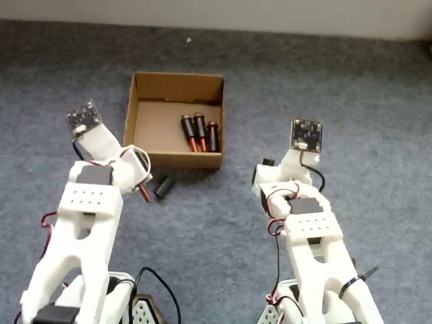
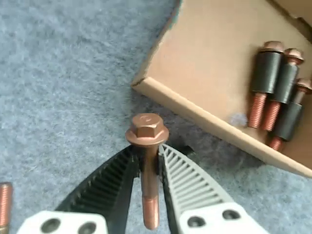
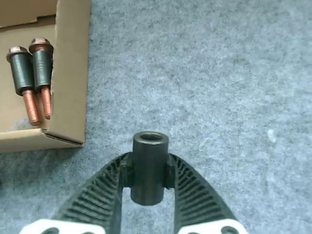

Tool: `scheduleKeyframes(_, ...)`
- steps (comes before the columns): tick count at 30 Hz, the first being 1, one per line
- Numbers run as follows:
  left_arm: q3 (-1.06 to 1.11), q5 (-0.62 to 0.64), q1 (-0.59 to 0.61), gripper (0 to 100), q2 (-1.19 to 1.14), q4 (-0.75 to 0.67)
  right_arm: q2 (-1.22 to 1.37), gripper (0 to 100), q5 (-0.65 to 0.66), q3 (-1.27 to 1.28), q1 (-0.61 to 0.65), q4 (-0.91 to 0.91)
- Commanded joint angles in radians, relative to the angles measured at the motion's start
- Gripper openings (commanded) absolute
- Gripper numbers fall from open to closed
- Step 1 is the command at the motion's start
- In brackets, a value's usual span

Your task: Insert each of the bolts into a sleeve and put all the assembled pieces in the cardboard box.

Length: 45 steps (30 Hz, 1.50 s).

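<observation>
Copper bolt, probably stiff and slick, sat clenched mid-shank in the left end effector; the right end effector clasped a rigid-looking sleeve mid-body.

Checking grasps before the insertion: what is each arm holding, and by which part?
The left gripper holds a bolt by its shank, just below the head. The right gripper holds a sleeve by its sides, around mid-length.

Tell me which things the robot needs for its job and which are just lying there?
Job: held copper-coloured hex bolt; held black cylindrical sleeve; loose black sleeve; brown cardboard box; three assembled pieces inside.
Just lying there: grey carpet.
</observation>
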<state>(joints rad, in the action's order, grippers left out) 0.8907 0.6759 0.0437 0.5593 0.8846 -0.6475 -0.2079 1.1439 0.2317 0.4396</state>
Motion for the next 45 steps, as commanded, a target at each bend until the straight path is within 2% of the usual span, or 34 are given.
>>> scheduleKeyframes(1, 0.087, -0.063, -0.110, 0, 0.182, -0.084, -0.108, 0.5, 0.012, 0.021, -0.005, -0.015)
scheduleKeyframes(6, 0.209, -0.074, -0.151, 0, 0.377, -0.207, -0.309, 0.5, 0.117, 0.143, 0.070, -0.015)
scheduleKeyframes(8, 0.240, -0.133, -0.174, 0, 0.441, -0.235, -0.392, 0.5, 0.138, 0.194, 0.102, -0.015)
scheduleKeyframes(14, 0.280, -0.187, -0.259, 0, 0.604, -0.241, -0.604, 0.5, 0.147, 0.312, 0.185, -0.015)
scheduleKeyframes(18, 0.280, -0.195, -0.325, 0, 0.704, -0.241, -0.717, 0.5, 0.242, 0.387, 0.240, -0.015)
scheduleKeyframes(22, 0.282, -0.262, -0.381, 0, 0.797, -0.241, -0.825, 0.5, 0.272, 0.450, 0.277, -0.015)
scheduleKeyframes(34, 0.389, -0.265, -0.390, 0, 0.990, -0.242, -1.096, 0.5, 0.275, 0.611, 0.395, -0.015)
scheduleKeyframes(36, 0.424, -0.264, -0.390, 0, 1.053, -0.242, -1.130, 0.5, 0.325, 0.634, 0.417, -0.012)
scheduleKeyframes(42, 0.507, -0.262, -0.390, 0, 1.270, -0.242, -1.187, 0.5, 0.362, 0.638, 0.496, 0.093)
scheduleKeyframes(45, 0.499, -0.218, -0.389, 0, 1.271, -0.252, -1.188, 0.5, 0.362, 0.638, 0.513, 0.099)
